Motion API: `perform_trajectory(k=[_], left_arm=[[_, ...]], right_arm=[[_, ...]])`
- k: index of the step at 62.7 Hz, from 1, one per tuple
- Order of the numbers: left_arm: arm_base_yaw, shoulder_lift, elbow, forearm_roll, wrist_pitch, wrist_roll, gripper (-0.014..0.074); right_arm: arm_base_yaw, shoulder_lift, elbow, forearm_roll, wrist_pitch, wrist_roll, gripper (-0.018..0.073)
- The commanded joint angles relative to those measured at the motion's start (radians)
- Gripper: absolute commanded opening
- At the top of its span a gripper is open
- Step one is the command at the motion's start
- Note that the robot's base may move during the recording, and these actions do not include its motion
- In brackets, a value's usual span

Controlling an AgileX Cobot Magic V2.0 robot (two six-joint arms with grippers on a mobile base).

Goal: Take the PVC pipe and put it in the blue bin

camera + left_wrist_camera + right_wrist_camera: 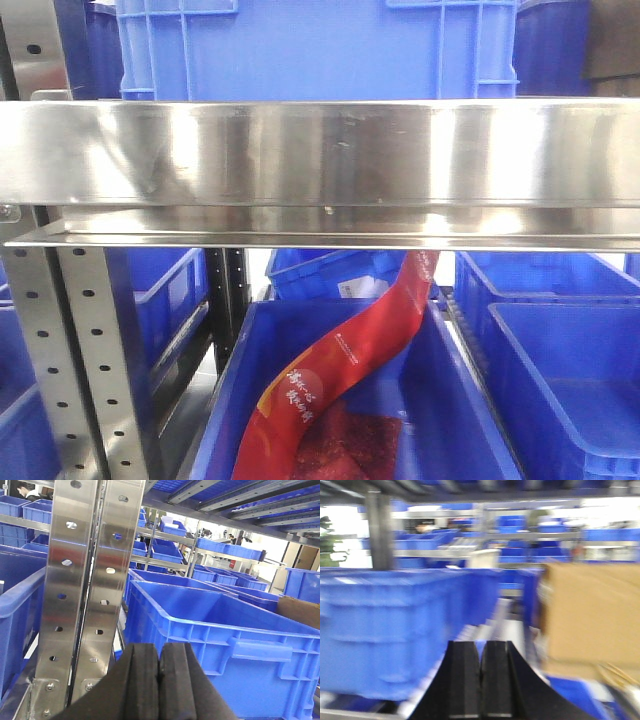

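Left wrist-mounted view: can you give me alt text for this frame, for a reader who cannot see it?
The left hand, its black pads pressed together and holding nothing, points at a large empty blue bin on warehouse racking. A perforated steel upright stands at left, with rows of more blue bins on shelves behind. No PVC pipe is visible.

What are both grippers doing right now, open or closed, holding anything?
Left gripper: closed, black pads together, holding nothing.
Right gripper: closed, holding nothing.

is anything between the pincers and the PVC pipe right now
Cannot be judged: no PVC pipe shows in any view. The left pincer and right pincer are both shut and empty, facing blue bins on the shelving.
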Motion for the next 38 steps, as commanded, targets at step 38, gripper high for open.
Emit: perform_trajectory(k=[38], left_arm=[[0.003, -0.007, 0.002, -0.006, -0.019, 0.0, -0.0111]], right_arm=[[-0.064, -0.259, 0.281, -0.049, 0.019, -0.004, -0.0167]])
